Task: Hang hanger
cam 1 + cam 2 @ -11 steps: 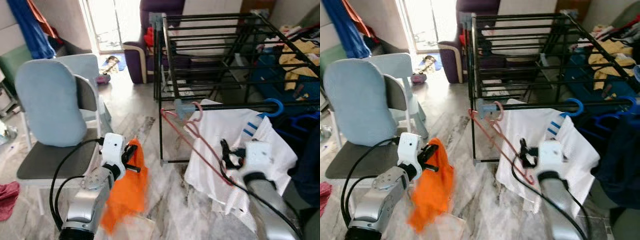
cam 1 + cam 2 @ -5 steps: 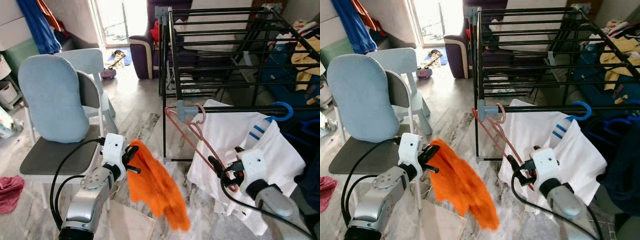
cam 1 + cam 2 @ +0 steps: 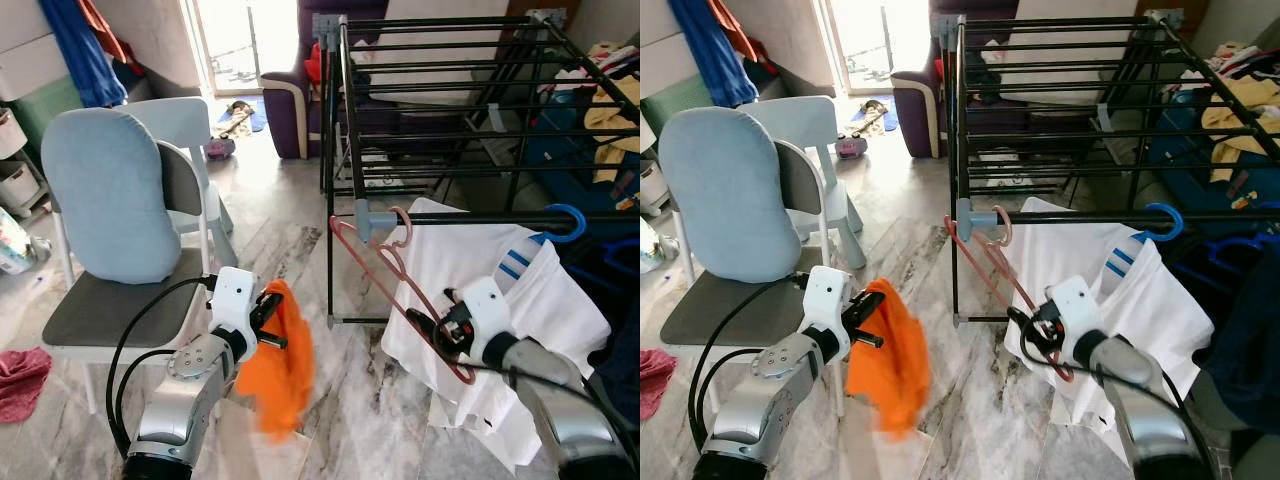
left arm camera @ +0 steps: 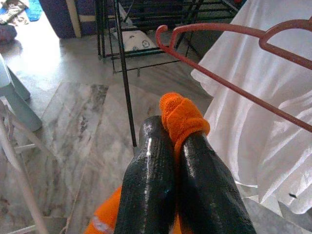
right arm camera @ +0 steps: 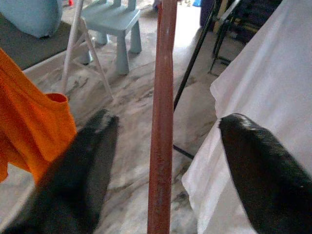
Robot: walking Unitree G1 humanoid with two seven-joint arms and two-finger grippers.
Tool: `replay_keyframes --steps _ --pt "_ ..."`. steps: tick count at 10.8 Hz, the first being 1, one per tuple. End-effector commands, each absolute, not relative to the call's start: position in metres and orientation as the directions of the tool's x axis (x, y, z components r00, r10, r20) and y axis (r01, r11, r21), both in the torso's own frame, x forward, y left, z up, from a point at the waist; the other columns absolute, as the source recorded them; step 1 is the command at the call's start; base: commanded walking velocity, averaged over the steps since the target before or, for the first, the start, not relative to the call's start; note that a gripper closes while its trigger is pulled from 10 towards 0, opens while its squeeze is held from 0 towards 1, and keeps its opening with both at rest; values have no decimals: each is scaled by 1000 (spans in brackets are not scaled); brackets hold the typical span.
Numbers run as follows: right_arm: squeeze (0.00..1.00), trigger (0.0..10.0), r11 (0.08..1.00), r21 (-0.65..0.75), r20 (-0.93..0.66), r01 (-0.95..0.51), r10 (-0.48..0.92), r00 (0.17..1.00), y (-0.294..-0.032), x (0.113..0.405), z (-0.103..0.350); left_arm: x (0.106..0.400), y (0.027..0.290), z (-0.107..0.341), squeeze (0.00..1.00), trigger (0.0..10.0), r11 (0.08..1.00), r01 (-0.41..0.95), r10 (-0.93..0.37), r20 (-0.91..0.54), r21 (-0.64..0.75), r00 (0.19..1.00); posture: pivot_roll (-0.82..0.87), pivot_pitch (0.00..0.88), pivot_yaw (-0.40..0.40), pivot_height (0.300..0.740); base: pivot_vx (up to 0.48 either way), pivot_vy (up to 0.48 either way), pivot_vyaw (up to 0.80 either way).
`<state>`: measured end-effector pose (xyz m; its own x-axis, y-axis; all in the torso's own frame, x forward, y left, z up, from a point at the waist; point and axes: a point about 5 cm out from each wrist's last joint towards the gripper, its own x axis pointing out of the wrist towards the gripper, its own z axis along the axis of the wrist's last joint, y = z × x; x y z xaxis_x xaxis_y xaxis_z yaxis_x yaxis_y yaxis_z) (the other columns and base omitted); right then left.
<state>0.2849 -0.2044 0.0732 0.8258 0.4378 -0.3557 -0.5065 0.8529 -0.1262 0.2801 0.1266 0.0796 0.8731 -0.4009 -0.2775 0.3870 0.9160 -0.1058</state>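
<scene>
A pink hanger [image 5: 163, 97] hangs by its hook [image 3: 404, 232] from the front bar of the black drying rack [image 3: 470, 216], slanting down across a white shirt [image 3: 450, 270]. My right gripper [image 3: 440, 326] is open at the hanger's lower arm, and in the right wrist view that arm runs between the two fingers [image 5: 83, 170] without touching either. My left gripper [image 3: 268, 320] is shut on an orange cloth [image 3: 283, 375], which hangs below it over the marble floor. The cloth's folded edge [image 4: 183, 114] sticks out between the left fingertips.
A grey chair with a light blue cushion [image 3: 110, 200] stands close on the left, with a small blue chair [image 3: 185, 125] behind it. The white shirt hangs from a blue hanger [image 3: 565, 215]. A purple armchair [image 3: 290, 100] stands beyond the rack. A red cloth [image 3: 20, 380] lies on the floor.
The orange cloth, flung out to the right half a second ago, has swung back under the left gripper. The right gripper has sunk slightly along the hanger's arm.
</scene>
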Motion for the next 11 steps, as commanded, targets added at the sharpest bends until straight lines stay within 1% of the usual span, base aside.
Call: replay_keyframes --steps 1,3,4,7,11 --pt "0 0 833 -122 -361 -540 469 806 -204 289 74 282 128 86 0 10000 918 385 -396 -255 -94 882 -121 0 17 740 0 0 0" --pt "0 0 798 -87 -367 -597 531 764 -201 294 73 278 126 83 0 10000 915 392 -404 -266 -100 875 -120 0 12 740 0 0 0" --pt "0 0 752 -48 -359 -657 601 714 -197 290 74 277 126 82 0 10000 916 389 -401 -270 -100 875 -120 0 10 740 0 0 0" --pt "0 0 740 -29 -364 -672 619 696 -199 286 69 277 125 82 0 10000 913 394 -406 -274 -100 872 -126 2 12 740 0 0 0" --pt "0 0 745 -28 -362 -667 614 701 -197 285 66 276 126 81 0 10000 914 395 -406 -280 -95 870 -118 2 11 740 0 0 0"
